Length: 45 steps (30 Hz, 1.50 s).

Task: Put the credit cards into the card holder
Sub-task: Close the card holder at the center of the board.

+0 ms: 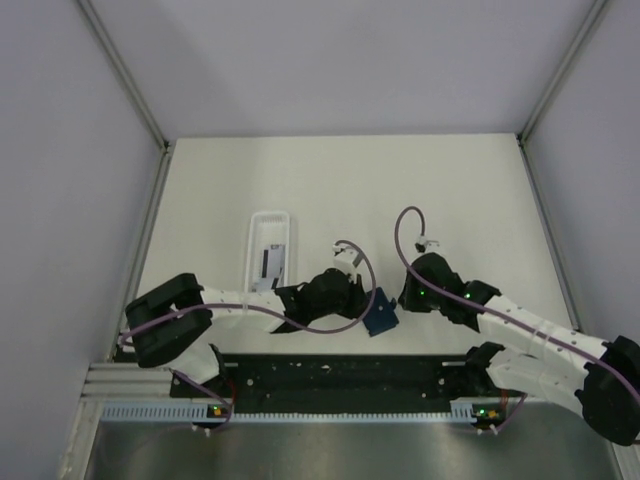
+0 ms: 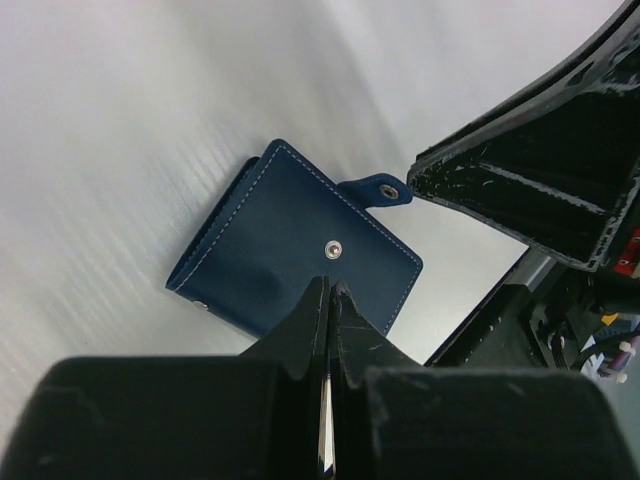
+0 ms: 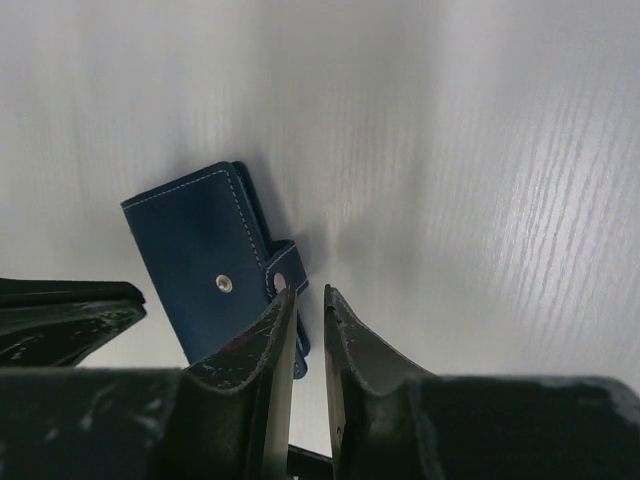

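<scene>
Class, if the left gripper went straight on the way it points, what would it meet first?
The card holder: the left gripper has its shut tips aimed at the holder's near edge and looks very close to it, though depth is unclear.

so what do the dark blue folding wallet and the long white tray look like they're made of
Dark navy folding card holder: probably leather or faux leather, matte, pale edge stitching, metal-looking snap stud. Long white tray: likely plastic, smooth, thin raised rim.

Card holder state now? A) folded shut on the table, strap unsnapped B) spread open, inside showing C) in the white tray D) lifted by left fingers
A: the card holder lies folded on the table, its strap sticking out clear of the snap stud.
</scene>
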Each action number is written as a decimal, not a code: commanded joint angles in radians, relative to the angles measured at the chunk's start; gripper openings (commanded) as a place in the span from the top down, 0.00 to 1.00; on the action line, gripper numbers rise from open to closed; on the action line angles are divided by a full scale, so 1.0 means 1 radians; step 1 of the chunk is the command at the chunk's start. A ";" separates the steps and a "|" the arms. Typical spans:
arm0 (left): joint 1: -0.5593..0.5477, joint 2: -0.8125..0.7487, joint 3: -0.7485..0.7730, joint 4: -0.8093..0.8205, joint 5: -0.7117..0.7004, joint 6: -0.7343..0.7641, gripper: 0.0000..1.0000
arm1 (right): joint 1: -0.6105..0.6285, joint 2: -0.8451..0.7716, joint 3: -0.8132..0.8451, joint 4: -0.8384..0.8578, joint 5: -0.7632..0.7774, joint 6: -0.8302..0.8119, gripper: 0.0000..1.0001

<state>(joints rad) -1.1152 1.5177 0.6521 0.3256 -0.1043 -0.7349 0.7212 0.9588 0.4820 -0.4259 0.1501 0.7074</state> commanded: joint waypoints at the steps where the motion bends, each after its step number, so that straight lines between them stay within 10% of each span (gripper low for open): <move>1: 0.000 0.053 0.004 0.127 0.060 -0.018 1.00 | -0.009 0.008 0.012 0.081 -0.027 -0.034 0.83; 45: -0.003 0.133 -0.069 0.190 0.091 -0.067 1.00 | -0.012 0.155 -0.043 0.306 -0.233 -0.032 0.84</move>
<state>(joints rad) -1.1156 1.6421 0.5949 0.4953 -0.0154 -0.8024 0.7170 1.1057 0.4450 -0.1753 -0.0673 0.6662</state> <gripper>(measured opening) 0.012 0.163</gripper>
